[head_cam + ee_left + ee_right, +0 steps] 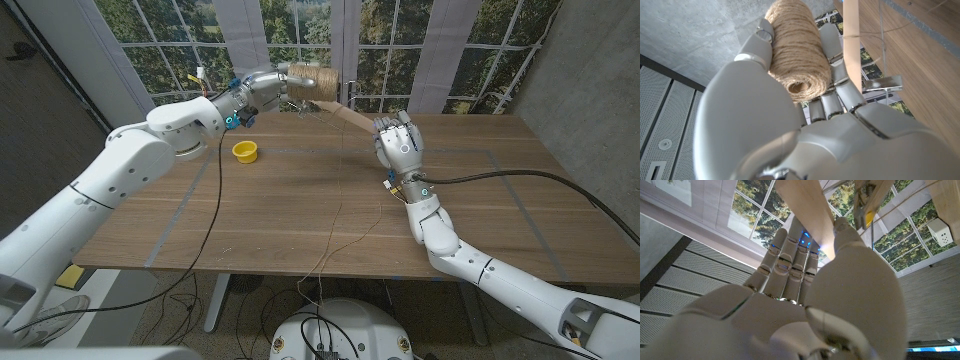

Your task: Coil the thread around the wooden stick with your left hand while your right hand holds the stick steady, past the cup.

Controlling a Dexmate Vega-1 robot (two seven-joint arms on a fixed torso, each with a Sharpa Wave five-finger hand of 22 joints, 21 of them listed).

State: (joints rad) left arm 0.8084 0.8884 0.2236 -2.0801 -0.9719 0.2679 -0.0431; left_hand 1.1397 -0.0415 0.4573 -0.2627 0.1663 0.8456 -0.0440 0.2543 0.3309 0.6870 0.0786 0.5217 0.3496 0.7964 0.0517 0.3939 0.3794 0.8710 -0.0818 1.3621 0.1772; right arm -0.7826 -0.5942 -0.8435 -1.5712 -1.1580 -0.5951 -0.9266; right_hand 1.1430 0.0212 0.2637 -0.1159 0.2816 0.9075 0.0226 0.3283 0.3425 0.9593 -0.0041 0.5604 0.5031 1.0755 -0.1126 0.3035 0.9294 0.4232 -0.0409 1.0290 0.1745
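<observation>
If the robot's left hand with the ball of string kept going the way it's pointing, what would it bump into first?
Probably the wooden stick. The left hand holds the twine spool right beside it, though depth is hard to judge.

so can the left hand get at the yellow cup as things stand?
Probably not yet. The left hand is full, gripping the twine spool up by the stick. The cup sits unblocked just below it, but the spool would have to go first.

tan twine spool [799,52], pale wooden stick [345,117], yellow cup [245,151], brown wood-grain table [300,215], possibly faint stripes.
</observation>
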